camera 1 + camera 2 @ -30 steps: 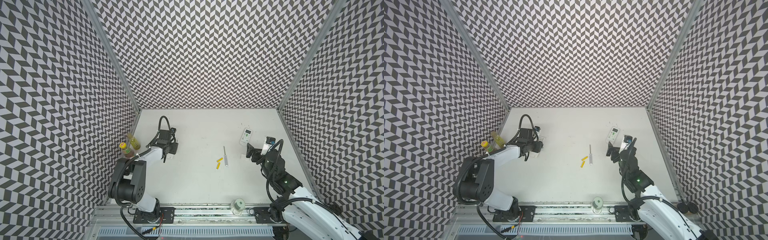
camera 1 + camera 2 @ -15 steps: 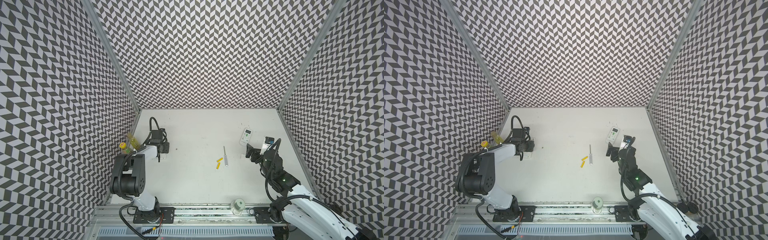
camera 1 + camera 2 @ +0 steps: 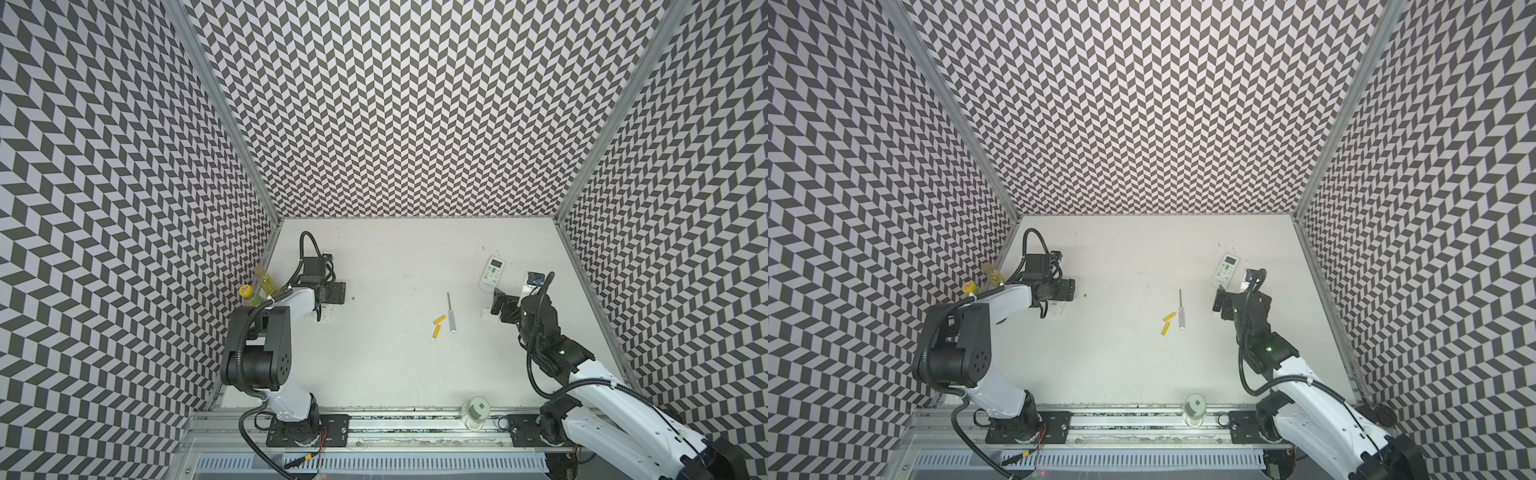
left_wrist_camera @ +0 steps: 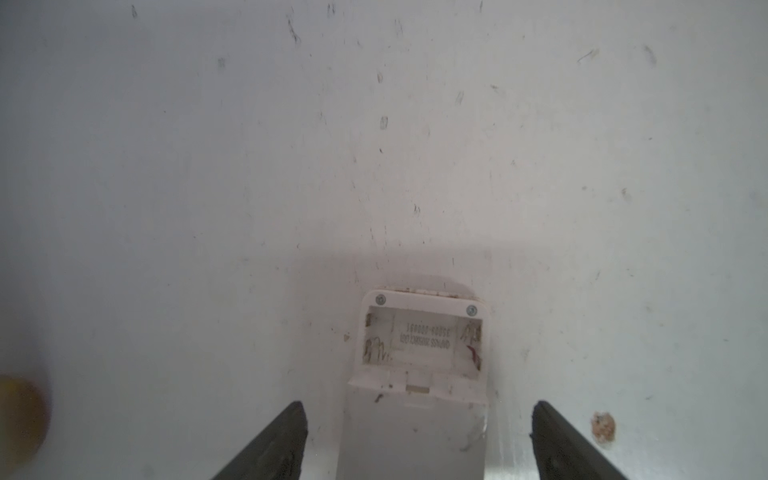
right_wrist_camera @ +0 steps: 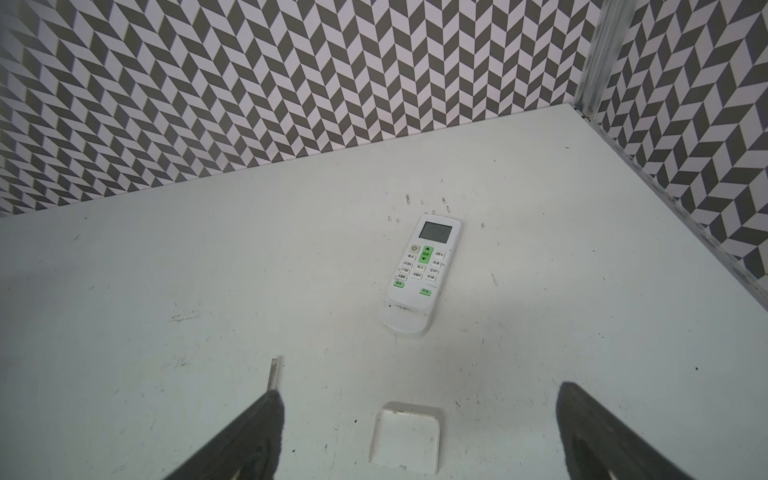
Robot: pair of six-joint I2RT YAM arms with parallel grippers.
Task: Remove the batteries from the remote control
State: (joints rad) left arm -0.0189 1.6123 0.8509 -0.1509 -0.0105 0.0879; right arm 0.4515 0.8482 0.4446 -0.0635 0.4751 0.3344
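**Bench from above and from both wrists.** Two yellow batteries point(image 3: 439, 321) lie loose on the table point(image 3: 395, 374), just beside the handle end of the screwdriver point(image 3: 450, 311). Well away from the screwdriver on the left arm's side, the left gripper point(image 4: 419, 405) stands with its jaws apart. It straddles a face-down remote point(image 4: 415, 432) without touching it. The remote's battery bay point(image 4: 422, 338) is uncovered and empty. Beyond the screwdriver on the right arm's side, a second remote point(image 5: 424, 270) lies buttons up, its back hidden. Nearer the screwdriver than that remote, a loose cover point(image 5: 405, 436) lies on the table. It is seen between the fingers of the right gripper point(image 5: 419, 395), whose jaws are wide apart and hold nothing. No black batteries are visible, so they may sit inside the second remote. The step in hand appears to be leaving the emptied remote. The left gripper should rise straight, keeping both fingers off the casing so that it does not skid.
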